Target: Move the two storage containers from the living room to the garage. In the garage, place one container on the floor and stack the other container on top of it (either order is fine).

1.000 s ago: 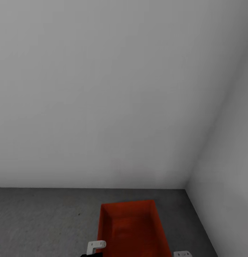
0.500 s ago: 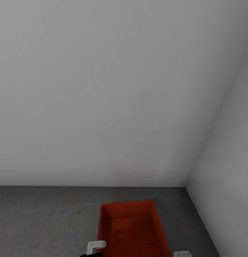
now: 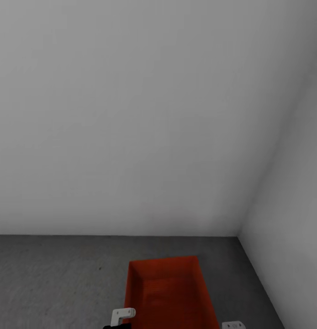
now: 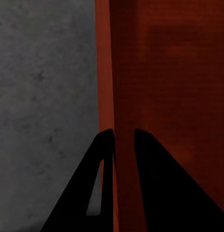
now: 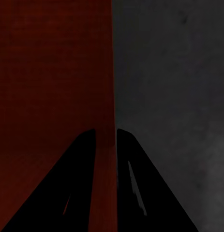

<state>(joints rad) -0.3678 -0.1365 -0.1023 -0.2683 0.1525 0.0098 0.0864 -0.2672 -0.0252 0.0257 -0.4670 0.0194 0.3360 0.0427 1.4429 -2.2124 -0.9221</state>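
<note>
Pale grey garage walls (image 3: 131,114) meet at a corner over the dark speckled floor (image 3: 49,278); we're parked close to that corner. Left end effector (image 4: 123,145): fingers (image 4: 104,159) narrowed onto the left long wall of the storage container (image 3: 170,292), one finger outside, one inside, wall pinched between them. Right end effector (image 5: 106,140): same grip on the opposite long wall, one dark finger (image 5: 126,164) on the floor side, the other over the bin interior. In the head view we see just white bits of both wrists at the bottom edge, flanking the bin, left one (image 3: 123,314) at the rim, right one (image 3: 234,325) lower. Container is orange-red, rectangular, open-topped, thin-walled, finely ribbed inside, long axis pointing toward the far wall. It sits between both arms, near the right-hand wall. We can't tell whether it's resting on the floor or held just above it.
</note>
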